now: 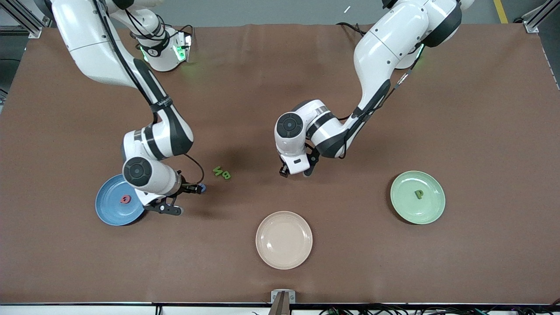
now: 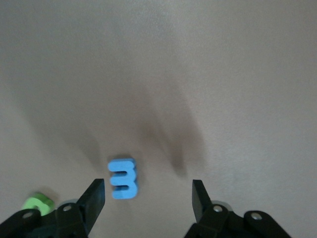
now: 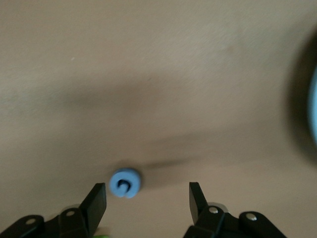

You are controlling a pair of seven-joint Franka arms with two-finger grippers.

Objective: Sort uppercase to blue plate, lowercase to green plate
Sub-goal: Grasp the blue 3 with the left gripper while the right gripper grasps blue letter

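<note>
Two pairs of fingers stood open and empty. The left gripper (image 2: pixel 148 198) hung over the blue m-like piece (image 2: pixel 123 178), which lay flat on the counter (image 1: pixel 393 109), its wrist bent downward. The right gripper (image 3: pixel 147 201) hung low over the blue G (image 3: pixel 125 183) beside the blue plate (image 1: pixel 107 210). Both letters looked light, stiff and thin; pinching across the edges seemed best.

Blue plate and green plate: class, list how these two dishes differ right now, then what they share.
The blue plate holds a red letter; the green plate holds a green letter. The blue plate lies toward the right arm's end, partly under that arm; the green plate lies uncovered toward the left arm's end. Both are round, rimmed, similar in size.
</note>
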